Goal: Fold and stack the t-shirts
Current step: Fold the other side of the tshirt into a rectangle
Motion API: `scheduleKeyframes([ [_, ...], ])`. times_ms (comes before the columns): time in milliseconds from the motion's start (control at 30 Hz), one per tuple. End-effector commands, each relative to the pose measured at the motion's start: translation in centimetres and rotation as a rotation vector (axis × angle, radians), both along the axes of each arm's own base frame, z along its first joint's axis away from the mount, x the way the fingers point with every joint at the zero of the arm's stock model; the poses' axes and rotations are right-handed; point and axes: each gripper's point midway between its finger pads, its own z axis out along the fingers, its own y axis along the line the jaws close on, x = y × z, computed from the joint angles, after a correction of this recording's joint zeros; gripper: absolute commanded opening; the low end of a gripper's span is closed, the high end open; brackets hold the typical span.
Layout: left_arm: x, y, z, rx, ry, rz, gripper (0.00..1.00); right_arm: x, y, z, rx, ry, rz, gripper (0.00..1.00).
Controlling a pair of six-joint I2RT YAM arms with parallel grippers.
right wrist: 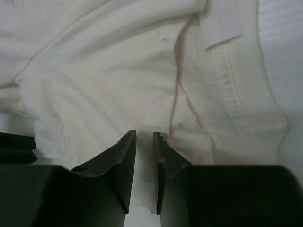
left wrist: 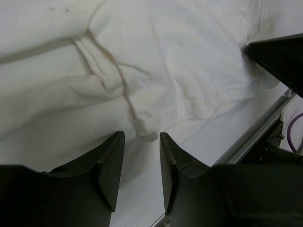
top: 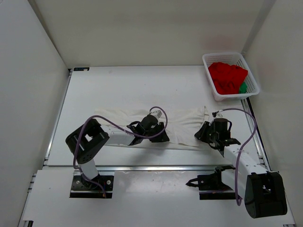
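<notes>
From above, the cream-white t-shirt (top: 182,124) lies as a long folded band across the worktop (top: 118,90), so folding seems midway. The white basket (top: 209,60) holds the red t-shirt (top: 226,77) and the green t-shirt (top: 243,88).

Left wrist: the left pincer (left wrist: 142,139) stands partly open and empty, just short of the hem.

Right wrist: the right pincer (right wrist: 144,135) shows a narrow gap and holds nothing. The next move likely calls for gripping the near edge.

Two robot arms seen from above. The left arm (top: 102,137), at seven o'clock, has a white link between chunky black joint housings. The right arm (top: 246,165), at five o'clock, is built the same. A thin purple cable (top: 163,112) loops along each. Both sit on black bolted base plates (top: 90,185). Close up, the left gripper (left wrist: 142,137) and right gripper (right wrist: 144,135) have matte black, wedge-shaped fingers (left wrist: 111,161).
</notes>
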Motion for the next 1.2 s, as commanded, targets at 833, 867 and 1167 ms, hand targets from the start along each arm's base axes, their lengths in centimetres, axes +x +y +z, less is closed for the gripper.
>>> scheduleKeyframes([
  [833,-2.6,0.3,0.6,-0.122,0.134,0.027,0.14,-1.6,-2.1,-2.0,0.02,0.027,-0.105,0.21],
  [867,-2.5,0.4,0.4,-0.127,0.144,0.031,0.18,-1.6,-2.1,-2.2,0.019,0.037,-0.11,0.2],
  [1167,-1.6,1.8,1.3,-0.118,0.094,0.036,0.75,0.4,-1.8,3.2,-0.033,-0.081,-0.098,0.22],
])
